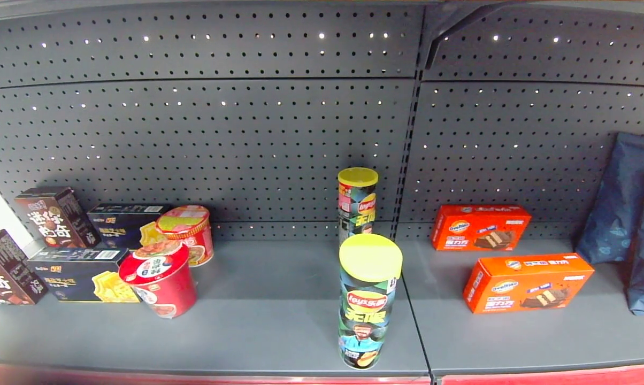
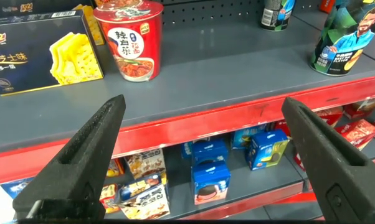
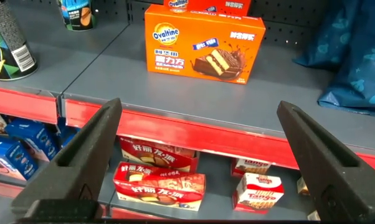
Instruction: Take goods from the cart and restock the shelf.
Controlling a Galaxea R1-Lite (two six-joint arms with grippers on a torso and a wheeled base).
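A grey shelf board [image 1: 268, 315] carries the goods. Two tall chip cans with yellow lids stand mid-shelf, one near the front edge [image 1: 367, 307] and one at the back [image 1: 357, 206]. Two orange cake boxes [image 1: 525, 283] [image 1: 480, 227] lie to the right. Two red noodle cups [image 1: 161, 278] [image 1: 188, 232] sit left of centre. My left gripper [image 2: 203, 102] is open and empty, low in front of the shelf edge, facing a noodle cup [image 2: 130, 37] and a cracker box [image 2: 41, 53]. My right gripper [image 3: 199, 106] is open and empty too, facing an orange cake box [image 3: 203, 43].
Dark snack boxes [image 1: 78, 272] crowd the shelf's far left, and blue bags [image 1: 629, 214] lean at the far right. A red price rail [image 2: 237, 115] fronts the shelf. Lower shelves hold blue packs [image 2: 209, 174] and red boxes [image 3: 159, 180]. Bare board lies between the cups and the cans.
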